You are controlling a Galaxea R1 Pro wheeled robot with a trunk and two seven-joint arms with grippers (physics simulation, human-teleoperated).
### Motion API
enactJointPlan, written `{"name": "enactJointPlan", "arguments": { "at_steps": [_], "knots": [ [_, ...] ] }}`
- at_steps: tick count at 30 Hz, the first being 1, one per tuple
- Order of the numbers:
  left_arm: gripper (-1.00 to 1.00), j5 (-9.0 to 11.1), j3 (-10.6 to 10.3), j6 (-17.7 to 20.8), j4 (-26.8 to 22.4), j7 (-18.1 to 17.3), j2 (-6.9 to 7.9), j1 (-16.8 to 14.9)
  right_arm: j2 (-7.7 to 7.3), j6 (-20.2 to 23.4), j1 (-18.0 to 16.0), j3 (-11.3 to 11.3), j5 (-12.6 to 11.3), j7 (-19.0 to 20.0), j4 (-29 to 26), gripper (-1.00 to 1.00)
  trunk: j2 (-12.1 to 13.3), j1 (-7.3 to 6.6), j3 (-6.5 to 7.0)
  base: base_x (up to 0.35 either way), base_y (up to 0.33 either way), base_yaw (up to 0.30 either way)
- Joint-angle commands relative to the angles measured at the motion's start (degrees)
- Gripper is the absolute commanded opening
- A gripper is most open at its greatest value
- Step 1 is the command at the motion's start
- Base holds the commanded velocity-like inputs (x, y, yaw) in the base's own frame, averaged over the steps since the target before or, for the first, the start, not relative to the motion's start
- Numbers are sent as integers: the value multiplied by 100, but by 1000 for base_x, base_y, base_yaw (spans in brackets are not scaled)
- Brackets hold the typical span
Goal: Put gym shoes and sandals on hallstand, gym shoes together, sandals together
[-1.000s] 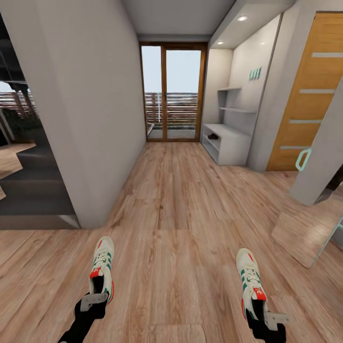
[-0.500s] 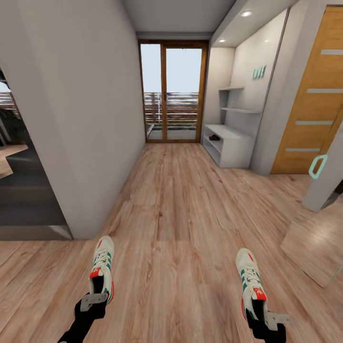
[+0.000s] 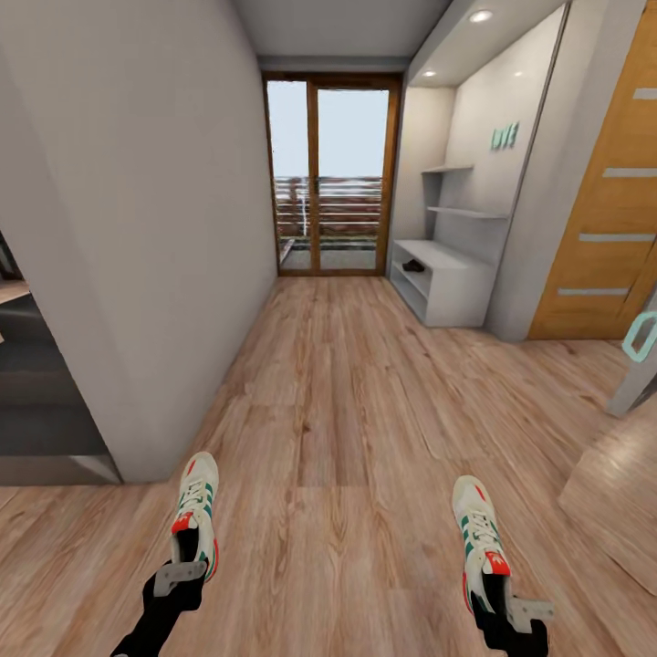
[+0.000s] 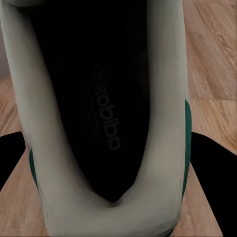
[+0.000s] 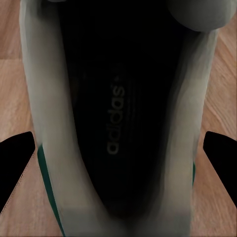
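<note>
At the left of the head view, we carry the left gym shoe (image 3: 195,516) in our left gripper (image 3: 179,577), clenched on its heel, toe pointing ahead, above the corridor floor (image 3: 338,429). Through the left wrist camera we look straight into that shoe's (image 4: 106,118) dark insole, its cream collar walls spanning the frame, with the black fingers (image 4: 212,168) pressed against its outer sides.

Further right, our right gripper (image 3: 513,610) grasps the heel of the right gym shoe (image 3: 480,538) in the same way, toe forward. The right wrist camera shows this shoe's (image 5: 116,123) insole and collar, black fingers (image 5: 219,153) flanking it.

Far ahead on the right stands the hallstand (image 3: 443,278), beside the wooden door (image 3: 607,210); a dark sandal (image 3: 413,266) lies inside its low bench.
</note>
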Motion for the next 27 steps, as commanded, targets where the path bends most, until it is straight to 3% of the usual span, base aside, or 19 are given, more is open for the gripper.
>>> {"name": "enactJointPlan", "arguments": {
  "at_steps": [1, 27],
  "knots": [
    [-100, 15, 34, -9, 4, -58, -4, -4, 0, -17, -4, -15, -53, 47, 4, -100, -2, 2, -5, 339, 0, 0],
    [-100, 15, 34, -9, 4, -58, -4, -4, -3, -17, -5, -15, -59, 47, 4, -100, -2, 2, -5, 339, 0, 0]
  ]
}}
